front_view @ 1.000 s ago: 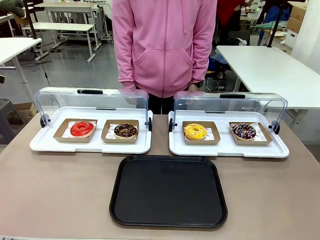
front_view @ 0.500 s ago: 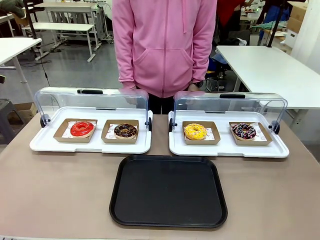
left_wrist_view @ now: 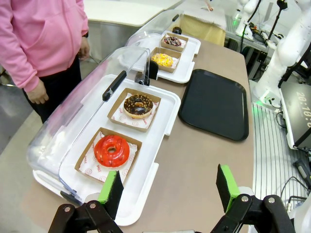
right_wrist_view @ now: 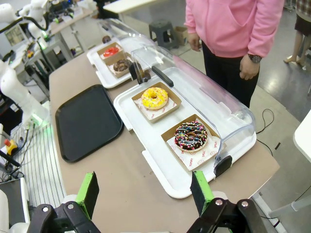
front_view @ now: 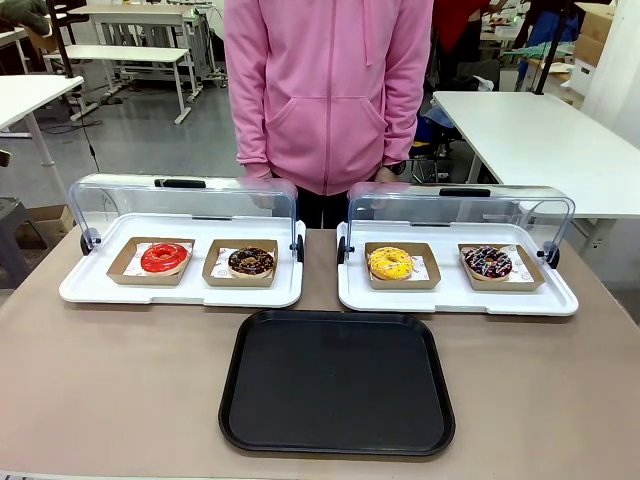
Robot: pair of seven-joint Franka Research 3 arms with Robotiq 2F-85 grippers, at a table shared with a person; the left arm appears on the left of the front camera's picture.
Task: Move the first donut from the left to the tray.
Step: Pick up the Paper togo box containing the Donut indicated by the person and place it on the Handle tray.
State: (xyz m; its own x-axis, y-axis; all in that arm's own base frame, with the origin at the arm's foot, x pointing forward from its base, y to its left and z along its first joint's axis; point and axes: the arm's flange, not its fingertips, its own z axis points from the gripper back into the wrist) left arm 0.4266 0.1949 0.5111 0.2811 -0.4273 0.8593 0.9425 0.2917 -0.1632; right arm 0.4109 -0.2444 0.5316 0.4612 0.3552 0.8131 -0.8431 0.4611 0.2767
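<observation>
front view: we look across a brown table at a person in a pink hoodie (front_view: 328,90) standing at the far side, hands down. the red glazed donut (front_view: 165,257) sits in its brown cardboard holder (front_view: 124,263) at the left end of the left white tray (front_view: 180,292), whose clear domed lid (front_view: 185,200) is tipped back. a chocolate donut (front_view: 251,262) sits just beside it on the same tray. the black tray (front_view: 337,385) lies nearer us, in the middle, with nothing on it.

left wrist view: the left gripper (left_wrist_view: 170,187) hangs above the table's near edge, its jaws spread wide and holding nothing. the red glazed donut (left_wrist_view: 112,150) lies just beyond the green pads (left_wrist_view: 111,187), untouched in its holder. the black tray (left_wrist_view: 214,103) is farther off, past the chocolate donut (left_wrist_view: 138,106).

right wrist view: the right gripper (right_wrist_view: 145,190) hovers over the other end of the table, its jaws also wide and holding nothing. below it are a sprinkled donut (right_wrist_view: 191,136) and a yellow donut (right_wrist_view: 154,98) on the second white tray (right_wrist_view: 160,172). the red glazed donut (right_wrist_view: 111,50) shows small and far away.

we judge the task not yet begun: the reach, the grasp, the carry and the placing on the black tray all remain.
</observation>
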